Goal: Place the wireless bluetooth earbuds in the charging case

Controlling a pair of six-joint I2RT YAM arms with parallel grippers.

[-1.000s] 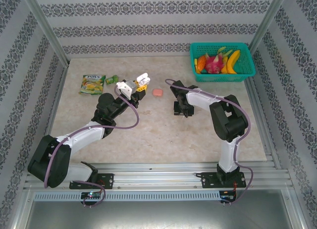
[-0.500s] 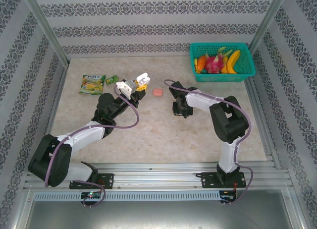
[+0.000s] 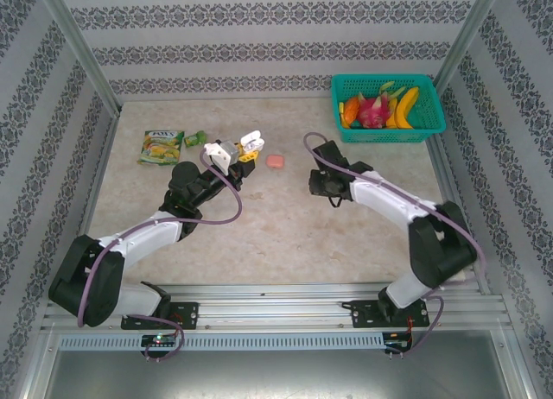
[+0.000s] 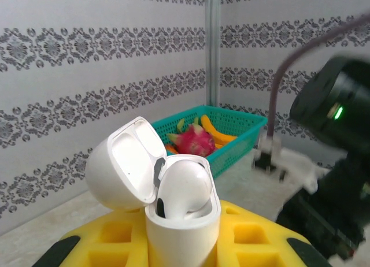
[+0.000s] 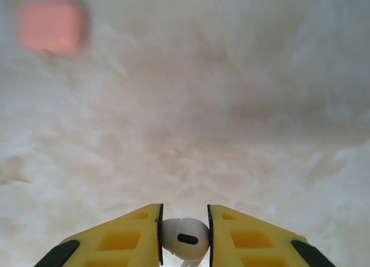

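Note:
My left gripper [image 4: 182, 247] is shut on a white charging case [image 4: 182, 223], held upright with its lid [image 4: 124, 163] swung open to the left. One white earbud [image 4: 184, 186] sits in the case. In the top view this gripper [image 3: 248, 151] and the case [image 3: 252, 141] are at the middle back of the table. My right gripper [image 5: 184, 238] is shut on a second white earbud [image 5: 185, 236], pinched between the yellow fingers [image 5: 124, 241] above the tabletop. From above, the right gripper [image 3: 320, 185] hangs to the right of the case. A salmon-pink case [image 3: 276, 161] lies shut between the two grippers.
A teal basket [image 3: 432, 123] of toy fruit stands at the back right. A green snack packet [image 3: 162, 146] and a small green object [image 3: 195, 139] lie at the back left. Patterned walls enclose the table on three sides. The right arm's black wrist [image 4: 332, 105] looms beside the case.
The right gripper has closed on the white earbud and risen off the table, its elbow swinging out to the right. The left gripper with the case has barely moved.

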